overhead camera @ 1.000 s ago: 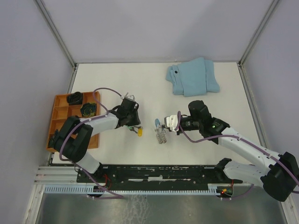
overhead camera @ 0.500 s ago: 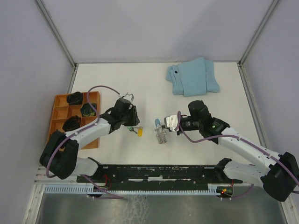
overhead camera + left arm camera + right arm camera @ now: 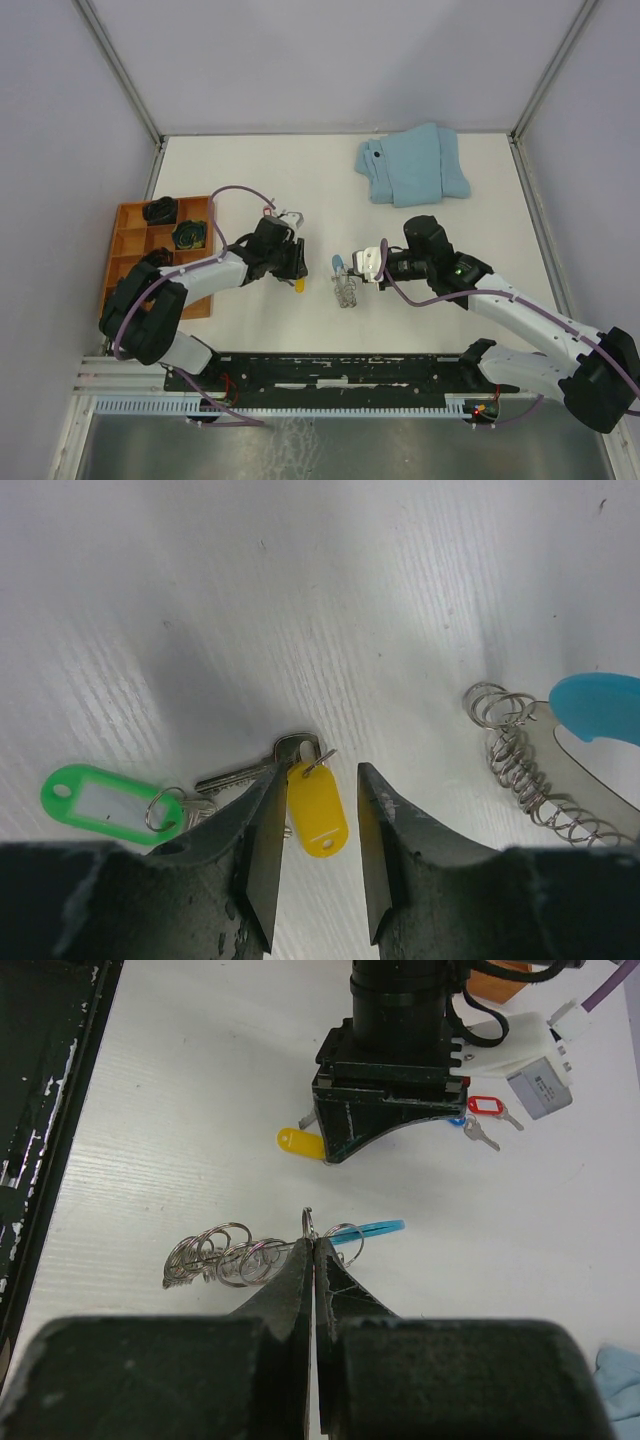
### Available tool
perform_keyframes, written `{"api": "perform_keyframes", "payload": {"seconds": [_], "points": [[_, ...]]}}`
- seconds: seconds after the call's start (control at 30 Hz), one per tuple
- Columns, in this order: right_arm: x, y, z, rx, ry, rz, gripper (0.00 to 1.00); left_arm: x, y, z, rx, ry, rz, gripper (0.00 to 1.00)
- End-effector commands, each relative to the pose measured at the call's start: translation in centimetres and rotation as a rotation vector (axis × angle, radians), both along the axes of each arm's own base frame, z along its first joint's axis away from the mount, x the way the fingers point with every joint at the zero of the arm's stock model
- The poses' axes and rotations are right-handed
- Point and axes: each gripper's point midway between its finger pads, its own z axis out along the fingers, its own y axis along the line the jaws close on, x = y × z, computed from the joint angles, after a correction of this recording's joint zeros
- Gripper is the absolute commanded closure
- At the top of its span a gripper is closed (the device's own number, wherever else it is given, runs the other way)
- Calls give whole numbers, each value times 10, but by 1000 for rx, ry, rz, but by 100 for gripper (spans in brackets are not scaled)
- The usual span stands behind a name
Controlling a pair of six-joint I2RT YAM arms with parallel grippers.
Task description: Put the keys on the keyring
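Looks down on a white desk (image 3: 250,180) with a faint wood grain, boxed in by plain pale grey-lilac walls (image 3: 300,60) and slim metal corner posts (image 3: 120,70). Along the near edge, a scuffed black rail (image 3: 330,365) behind both arm bases. At the desk's left edge, an orange compartment tray (image 3: 125,240) with dark items in two far cells, too small to identify. Towards the far right corner, a folded light-blue cloth (image 3: 415,165).

Near the desk's middle, left claw (image 3: 320,778) pointing down, part open and gripping nothing. Fingers set either side of the yellow-tagged key (image 3: 316,805), with a strip of bare desk visible between tag and right finger. Just beside it, flat on the desk, a green-tagged key (image 3: 100,800).

A little to the right, right claw (image 3: 312,1250) fully closed, pinching the wire of the keyring (image 3: 240,1255). Keyring seen as a grey coiled loop held above the desk, its bright blue section (image 3: 370,1228) just beside the fingertips.

Beyond the left claw in the right wrist view, a red-tagged key (image 3: 487,1106) flat on the desk, with another key close by, its tag mostly hidden.
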Motion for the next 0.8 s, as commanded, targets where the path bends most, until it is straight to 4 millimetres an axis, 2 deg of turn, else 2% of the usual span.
{"api": "perform_keyframes", "payload": {"seconds": [0.0,0.2,0.5,0.77], "points": [[1,4,20,50,-53,20,99,3,-8,-4,2,-27,-67,58],[1,4,21,51,-54,21,99,1,-13,-9,-4,-4,-84,58],[0,4,22,54,-52,24,99,-10,-18,-1,-33,4,-108,62],[0,4,22,56,-53,26,99,-12,-21,3,61,-57,-154,60]]}}
